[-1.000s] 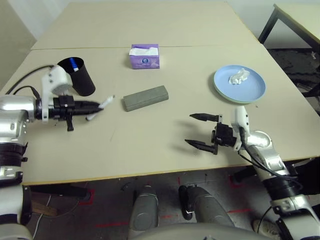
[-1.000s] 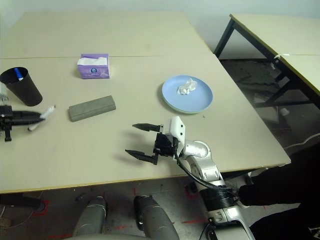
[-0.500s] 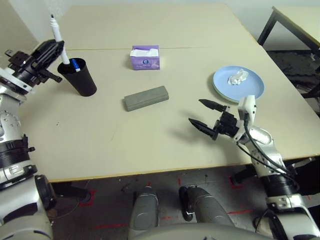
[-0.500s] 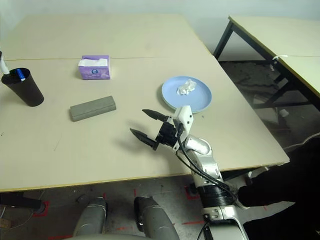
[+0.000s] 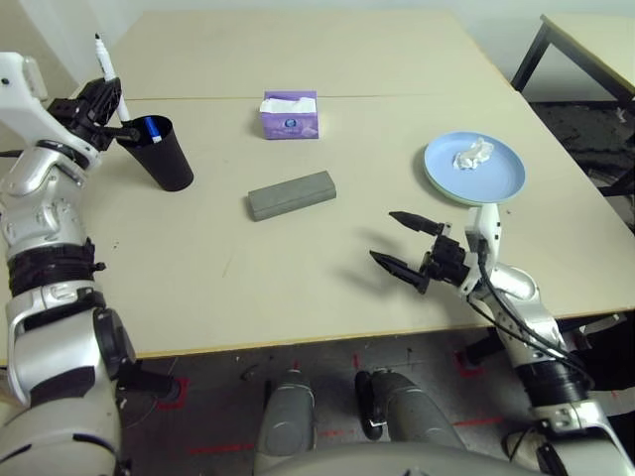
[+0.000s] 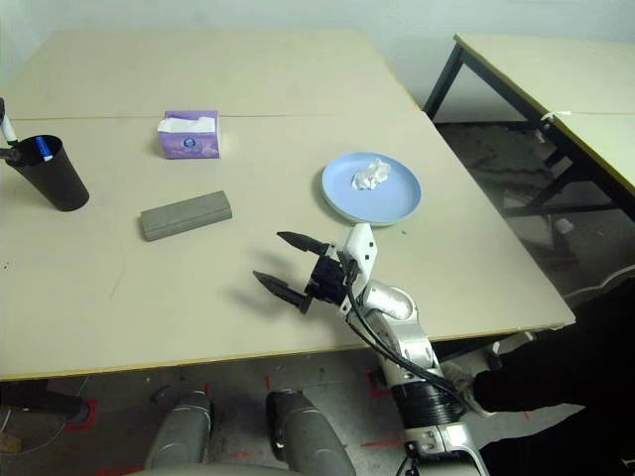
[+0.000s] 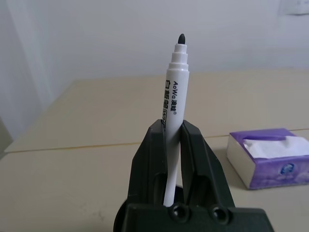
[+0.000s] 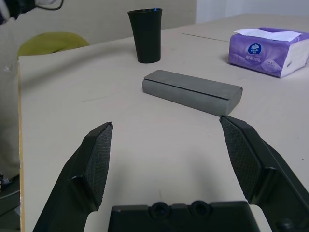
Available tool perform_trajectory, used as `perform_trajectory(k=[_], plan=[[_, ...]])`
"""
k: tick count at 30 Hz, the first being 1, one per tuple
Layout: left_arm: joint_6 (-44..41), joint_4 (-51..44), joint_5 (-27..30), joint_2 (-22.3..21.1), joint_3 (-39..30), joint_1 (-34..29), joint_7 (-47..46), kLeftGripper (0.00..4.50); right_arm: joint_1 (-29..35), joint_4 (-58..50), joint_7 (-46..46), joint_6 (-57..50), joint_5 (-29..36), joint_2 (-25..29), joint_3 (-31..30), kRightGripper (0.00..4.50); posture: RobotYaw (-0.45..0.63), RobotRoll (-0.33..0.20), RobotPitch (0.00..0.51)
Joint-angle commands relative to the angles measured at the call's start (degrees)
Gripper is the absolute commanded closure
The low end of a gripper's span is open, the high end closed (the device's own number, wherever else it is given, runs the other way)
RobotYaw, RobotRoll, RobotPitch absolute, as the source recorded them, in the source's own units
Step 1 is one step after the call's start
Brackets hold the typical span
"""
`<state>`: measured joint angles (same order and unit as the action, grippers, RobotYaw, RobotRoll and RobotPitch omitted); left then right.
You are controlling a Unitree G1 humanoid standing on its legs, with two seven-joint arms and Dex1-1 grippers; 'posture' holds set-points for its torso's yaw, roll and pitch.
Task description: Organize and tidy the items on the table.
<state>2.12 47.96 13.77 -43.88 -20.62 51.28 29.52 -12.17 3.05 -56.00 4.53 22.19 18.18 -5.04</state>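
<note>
Over the black cup (image 5: 162, 152) at the far left of the surface (image 5: 298, 278): left tool (image 7: 175, 145) clamped on the black-tipped white pen (image 7: 174, 116), tip pointing up, pen raised clear of the cup rim. Blue-capped pen (image 5: 151, 126) sits inside the cup. Right tool (image 5: 407, 246) hovers near the front edge, fingers spread wide apart, holding nothing. Grey glasses case (image 5: 291, 194) lies mid-surface, between cup and right tool, touching neither. Purple tissue box (image 5: 290, 113) stands beyond the case. Blue plate (image 5: 496, 183) at right carries the crumpled white tissue (image 5: 472, 153); a green rim just shows beneath it.
</note>
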Motion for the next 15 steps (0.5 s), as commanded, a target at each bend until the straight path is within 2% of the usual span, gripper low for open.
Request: perform_trajectory(k=[1,5,15], plan=[[2.69,4.51,-2.08,0.95,1.57,0.76,-1.21,4.23,1.23,-1.18,0.53,0.26,-0.86,0.09,-0.57,0.00,-0.01,0.000,0.140],[4.66,5.36,-2.76,1.67,2.15,-0.65,-2.86,4.23,1.79,-2.24,2.00,0.27,-1.20,-0.30,-0.42,0.00,-0.02,0.000,0.139],[5.84,4.80,-3.08,0.24,0.94,-4.79,-4.90,4.23,2.02,-3.28,2.88,-0.54,-0.83,-0.19,-0.62,0.00,0.01,0.000,0.145]])
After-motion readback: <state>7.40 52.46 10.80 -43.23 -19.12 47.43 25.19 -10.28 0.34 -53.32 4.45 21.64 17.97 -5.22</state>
